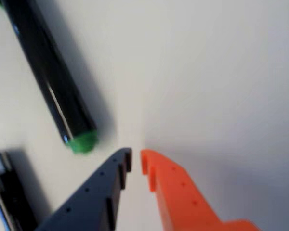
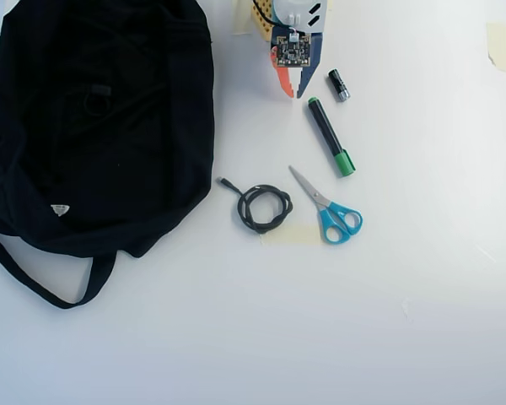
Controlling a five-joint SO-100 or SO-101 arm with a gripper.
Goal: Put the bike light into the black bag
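My gripper [image 1: 136, 161] was empty, its dark and orange fingers drawn nearly together with only a narrow slit of bare table [image 2: 405, 321] showing between the tips. In the overhead view my gripper [image 2: 293, 94] hung at the top of the table, just to the right of the black bag [image 2: 34, 126].

The bike light [image 2: 94, 97] was hard to make out. The only match I found was a faint blocky shape with a round loop below it, lying on the upper part of the bag, black on black. I could not tell whether it rested on the fabric or already sat inside an opening. I judged it light, rigid in the body and rubbery in the strap loop. The body seemed the better place to pinch, across its short sides, since the loop would likely flex and slip. The soft bag under it would give way, so pressing down hard looked unwise.

Close to my fingers lay things I did not want. The green-capped marker [image 1: 53, 86] was just left of my tips in the wrist view, and the small battery [image 1: 7, 192] lay beyond it at the lower left. From overhead the marker [image 2: 330, 135] and battery [image 2: 338, 85] sat to the right of me. The coiled cable [image 2: 246, 211] and the blue-handled scissors [image 2: 319, 201] lay lower down. None of them stood between me and the bag
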